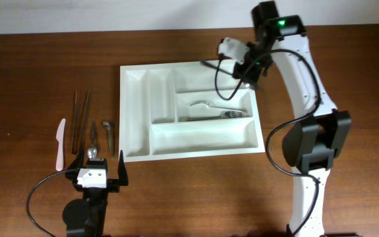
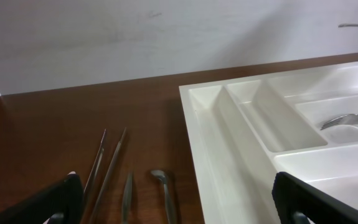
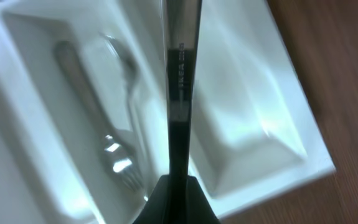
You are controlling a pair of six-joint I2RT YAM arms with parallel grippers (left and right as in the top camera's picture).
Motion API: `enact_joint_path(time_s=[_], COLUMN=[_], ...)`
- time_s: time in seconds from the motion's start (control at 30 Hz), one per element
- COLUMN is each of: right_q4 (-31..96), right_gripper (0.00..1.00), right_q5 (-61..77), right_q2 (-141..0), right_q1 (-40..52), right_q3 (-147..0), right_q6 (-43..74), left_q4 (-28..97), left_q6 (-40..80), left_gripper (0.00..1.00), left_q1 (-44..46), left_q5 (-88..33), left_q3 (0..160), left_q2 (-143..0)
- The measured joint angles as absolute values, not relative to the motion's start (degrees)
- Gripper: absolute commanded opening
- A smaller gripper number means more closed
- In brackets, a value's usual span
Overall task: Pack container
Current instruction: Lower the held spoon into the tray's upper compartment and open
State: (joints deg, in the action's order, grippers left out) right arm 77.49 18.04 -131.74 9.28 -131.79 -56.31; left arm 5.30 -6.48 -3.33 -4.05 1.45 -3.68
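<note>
The slim steel utensil [image 3: 180, 74], clamped tight in the right end effector [image 3: 177, 186], should be lowered level (no tilt) into the large white plastic cutlery tray [image 1: 128, 112]; the left end effector [image 1: 99, 168], beside the tray, is spread wide and empty.

Left gripper [image 1: 99, 166]: jaws spread wide, empty, arm folded low.
Right gripper [image 3: 175, 196]: clamped on a utensil handle [image 3: 180, 93], arm extended forward.
</note>
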Motion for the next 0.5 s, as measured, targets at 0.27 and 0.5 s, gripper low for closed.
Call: enact_joint_path(time_s=[0.27, 0.5], right_q4=[77.52, 77.56], right_gripper=[0.04, 0.04], right_q5=[18.15, 19.03], right_q2=[-131.74, -131.74], right_q1=[12.97, 13.45], right_q3=[-131.79, -131.79], right_q6=[-58.72, -58.24], left_q4=[5.30, 5.30], left_q6=[-6.48, -6.48], left_gripper=[0.99, 0.99], left_q1=[-3.33, -3.33], left_q5=[-4.03, -4.03], left_q3=[1.45, 1.45], left_q2=[-3.68, -3.68])
